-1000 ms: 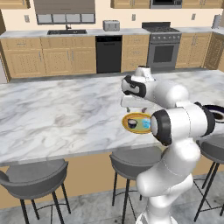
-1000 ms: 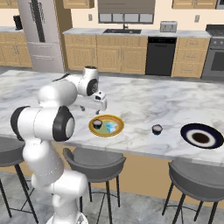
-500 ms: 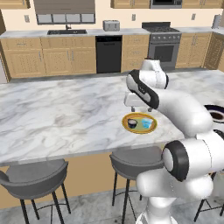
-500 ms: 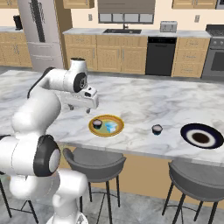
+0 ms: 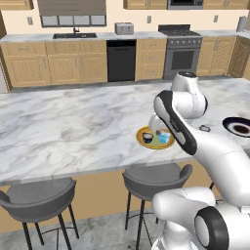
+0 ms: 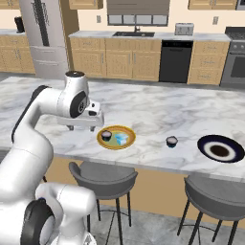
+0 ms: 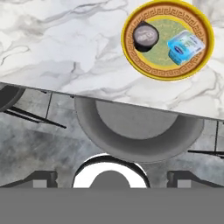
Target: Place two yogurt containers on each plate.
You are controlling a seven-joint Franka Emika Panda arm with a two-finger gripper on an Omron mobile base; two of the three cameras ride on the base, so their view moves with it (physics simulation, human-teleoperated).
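**Two containers on the yellow plate, pincer off to its side**

Marble covers the long island surface (image 6: 158,115) we work over, with wooden cabinets, a dishwasher and a stove behind it.

We see the yellow-rimmed plate (image 6: 116,138) near the front edge, holding the dark round cup (image 6: 106,135) and the light blue tub (image 6: 121,139) side by side. Our pincer (image 6: 82,127) hangs just beside this plate, on its left in the right base view, above the edge of the surface. We cannot tell how far its jaws stand apart; the hand view shows only dark stubs at the bottom.

A third cup (image 6: 172,141) stands alone on the marble between the yellow plate and the dark plate (image 6: 220,149), which lies well apart to the right.

In the hand view we see the yellow plate (image 7: 131,52), the cup (image 7: 145,36) and the tub (image 7: 186,47) off to the top right; print on both lids is too blurred to read. A grey stool (image 7: 138,131) sits below the edge. In the left base view the arm hides part of the yellow plate (image 5: 146,141).
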